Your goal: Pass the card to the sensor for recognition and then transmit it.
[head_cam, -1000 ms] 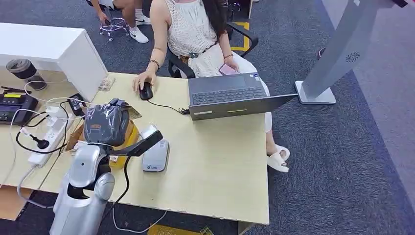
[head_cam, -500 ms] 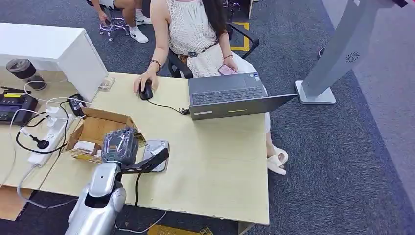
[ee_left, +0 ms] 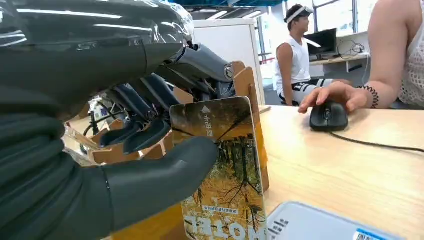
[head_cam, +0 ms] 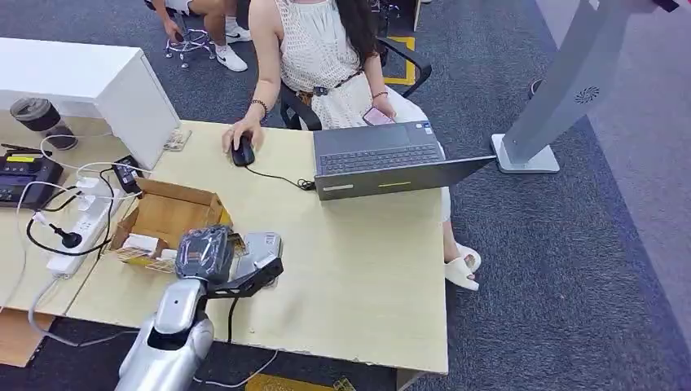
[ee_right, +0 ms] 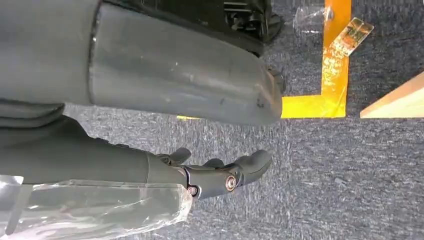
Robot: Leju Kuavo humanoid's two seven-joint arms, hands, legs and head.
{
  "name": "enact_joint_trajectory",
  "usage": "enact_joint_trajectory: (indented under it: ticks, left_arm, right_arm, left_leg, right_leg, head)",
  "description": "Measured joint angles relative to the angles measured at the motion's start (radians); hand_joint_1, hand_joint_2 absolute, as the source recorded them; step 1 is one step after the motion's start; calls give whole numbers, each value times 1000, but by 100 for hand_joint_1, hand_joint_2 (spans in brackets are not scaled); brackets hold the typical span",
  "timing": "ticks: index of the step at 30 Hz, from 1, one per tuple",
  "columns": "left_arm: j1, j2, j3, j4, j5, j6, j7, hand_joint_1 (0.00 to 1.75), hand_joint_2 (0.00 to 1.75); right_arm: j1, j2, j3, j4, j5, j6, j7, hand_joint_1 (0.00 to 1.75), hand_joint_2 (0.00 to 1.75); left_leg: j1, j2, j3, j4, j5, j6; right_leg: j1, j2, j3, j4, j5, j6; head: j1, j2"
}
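Lowered toward the flat grey sensor pad [head_cam: 259, 247], left hand [head_cam: 213, 254] pinches the yellow forest-print card [ee_left: 222, 165] between thumb and fingers [ee_left: 145, 135]; that thin grip could slip.

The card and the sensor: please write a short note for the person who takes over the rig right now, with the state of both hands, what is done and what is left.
Left hand: holds the yellow-brown printed plastic card upright between thumb and fingers, close above the flat grey rounded card sensor on the pale wooden desk.
Right hand: holds nothing, fingers loosely apart, hangs over grey carpet.
Done: card picked up and brought to the sensor, beside the open brown cardboard box.
Left: lay the card against the sensor for reading, then pass it on, probably to the seated person in the white knitted top.
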Motion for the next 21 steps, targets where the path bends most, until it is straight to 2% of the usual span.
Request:
enact_joint_trajectory:
  ticks: [2,8,21]
  left_arm:
    - [0,0,-1,10,0,3,-6,175,175]
    - [1,-1,-11,46,0,46,-74,175,175]
    - [-2,2,-26,60,0,59,-82,175,175]
  right_arm:
    - [0,1,-5,0,2,2,-1,0,0]
    - [0,6,-16,0,19,4,-6,0,0]
    - [1,7,-34,0,38,5,-5,0,0]
  left_leg:
    - [0,0,0,0,0,0]
    - [0,0,0,0,0,0]
    - [0,0,0,0,0,0]
  right_leg:
    - [0,0,0,0,0,0]
    - [0,0,0,0,0,0]
    - [0,0,0,0,0,0]
  head:
    - [0,0]
    - [0,0]
    - [0,0]
